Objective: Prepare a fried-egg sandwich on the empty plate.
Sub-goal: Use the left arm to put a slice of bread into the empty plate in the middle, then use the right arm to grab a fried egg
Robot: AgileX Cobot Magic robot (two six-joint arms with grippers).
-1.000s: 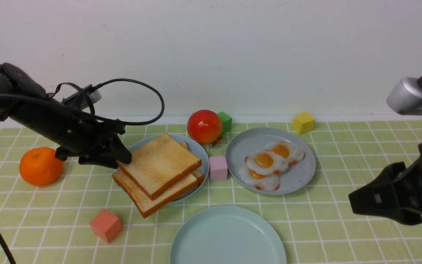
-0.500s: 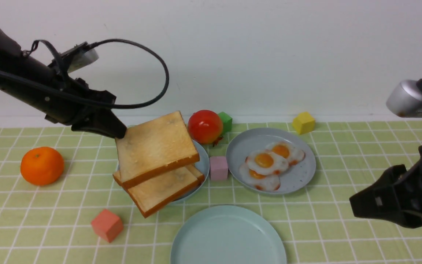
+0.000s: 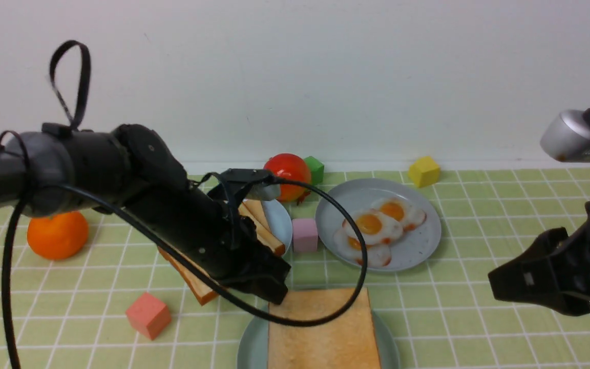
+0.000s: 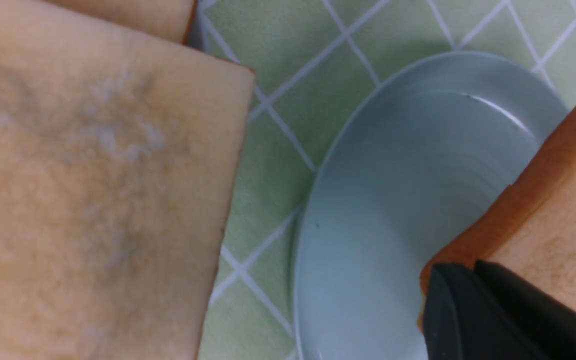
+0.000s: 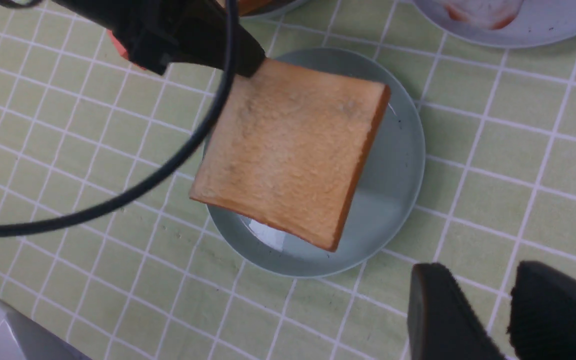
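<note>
The left gripper (image 3: 274, 293) pinches one corner of a toast slice (image 3: 323, 333) tilted over the mint plate (image 5: 399, 165): laying the base. Next, it must release and withdraw. The right gripper (image 3: 497, 284), jaws apart and empty right of the plate, can fetch a fried egg (image 3: 369, 224) beyond it.

1. Front view: bright, even, diffuse light; the white wall (image 3: 325, 77) shows no hot spots, and colours read clearly.
2. Shadows on the green tablecloth (image 3: 479, 205) are soft and short, tucked close beneath objects.
3. Left wrist view: the blurred toast slice (image 4: 93, 175), very close to the lens, is out of focus; the pale plate (image 4: 408, 150) carries one thin white glint.
4. Right wrist view: sharp centre; the tilted toast slice (image 5: 293, 155) casts a soft shadow on the plate, with a bright reflection beneath its edge; the right gripper (image 5: 480, 280) is soft-edged, featureless black.
</note>
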